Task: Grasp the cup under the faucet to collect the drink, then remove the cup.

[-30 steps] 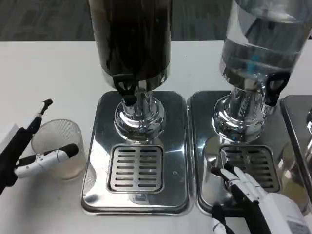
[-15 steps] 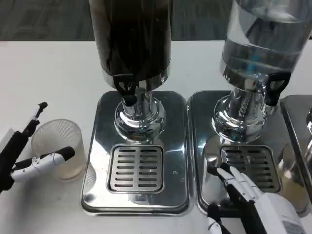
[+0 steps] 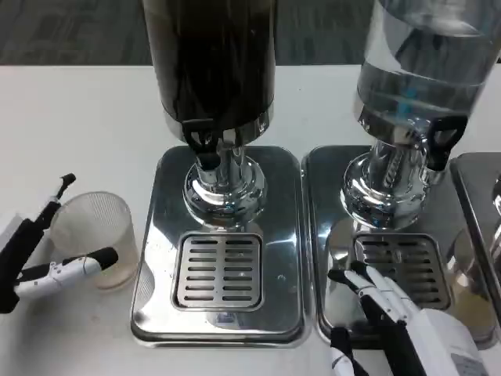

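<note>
At the lower left of the frame the left hand (image 3: 35, 254) reaches in from the edge with its fingers spread wide. One finger points up past the far rim of the cup (image 3: 94, 239); another lies across the cup's near side. Whether they touch it cannot be told, and the hand grips nothing. The clear plastic cup stands upright on the white table (image 3: 78, 117), just left of the steel drip tray (image 3: 223, 251) beneath the dark drink dispenser (image 3: 210, 63) and its faucet (image 3: 205, 145). At the lower right, the right hand (image 3: 391, 309) rests open, fingers extended over the neighbouring tray (image 3: 337, 196) under the clear dispenser (image 3: 423, 63).
</note>
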Controlling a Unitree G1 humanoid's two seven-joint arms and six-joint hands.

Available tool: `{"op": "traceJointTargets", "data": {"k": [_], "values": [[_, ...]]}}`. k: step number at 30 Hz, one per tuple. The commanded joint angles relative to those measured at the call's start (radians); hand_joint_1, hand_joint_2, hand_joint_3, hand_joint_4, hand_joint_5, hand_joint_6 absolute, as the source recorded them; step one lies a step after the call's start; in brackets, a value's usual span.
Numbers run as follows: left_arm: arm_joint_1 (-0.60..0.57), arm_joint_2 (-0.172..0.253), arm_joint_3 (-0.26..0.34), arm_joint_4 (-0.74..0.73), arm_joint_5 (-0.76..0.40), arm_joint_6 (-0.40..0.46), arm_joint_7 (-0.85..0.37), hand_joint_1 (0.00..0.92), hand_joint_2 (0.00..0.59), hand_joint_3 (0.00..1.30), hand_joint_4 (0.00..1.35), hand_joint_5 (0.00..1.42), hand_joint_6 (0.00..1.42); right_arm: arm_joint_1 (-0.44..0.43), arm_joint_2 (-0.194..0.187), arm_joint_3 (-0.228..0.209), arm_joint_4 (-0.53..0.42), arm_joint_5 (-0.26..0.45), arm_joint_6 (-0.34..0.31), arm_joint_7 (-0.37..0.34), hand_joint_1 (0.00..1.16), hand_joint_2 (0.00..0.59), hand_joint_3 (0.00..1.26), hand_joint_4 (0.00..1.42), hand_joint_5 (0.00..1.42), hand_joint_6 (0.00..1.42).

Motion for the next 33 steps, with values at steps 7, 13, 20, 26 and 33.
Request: {"op": "traceJointTargets", "data": {"k": [7,13,20,26,33], "values": [[-0.043,0.016,-0.038,0.058,0.033,-0.05,0.077,0.167,0.001,0.0,0.0,0.12,0.18,-0.011,0.003,0.0,0.019,0.007,0.002,-0.014,0.46,0.54,0.2,0.08,0.09,0.17],[-0.063,0.016,-0.055,0.091,0.047,-0.073,0.099,0.177,0.001,0.0,0.0,0.13,0.19,-0.007,0.004,0.004,0.024,0.01,0.0,-0.02,0.46,0.54,0.2,0.08,0.09,0.17],[-0.075,0.011,-0.068,0.125,0.052,-0.092,0.119,0.193,0.011,0.0,0.0,0.15,0.2,-0.011,0.006,0.009,0.028,0.011,0.002,-0.02,0.46,0.54,0.2,0.08,0.09,0.18],[-0.088,0.004,-0.086,0.162,0.054,-0.118,0.152,0.215,0.026,0.0,0.0,0.2,0.24,-0.011,0.008,0.011,0.031,0.013,0.002,-0.02,0.46,0.54,0.2,0.08,0.09,0.18],[-0.104,-0.008,-0.097,0.202,0.052,-0.147,0.18,0.223,0.039,0.0,0.0,0.25,0.26,-0.018,0.008,0.009,0.03,0.018,0.003,-0.014,0.46,0.537,0.2,0.09,0.1,0.18]]}}
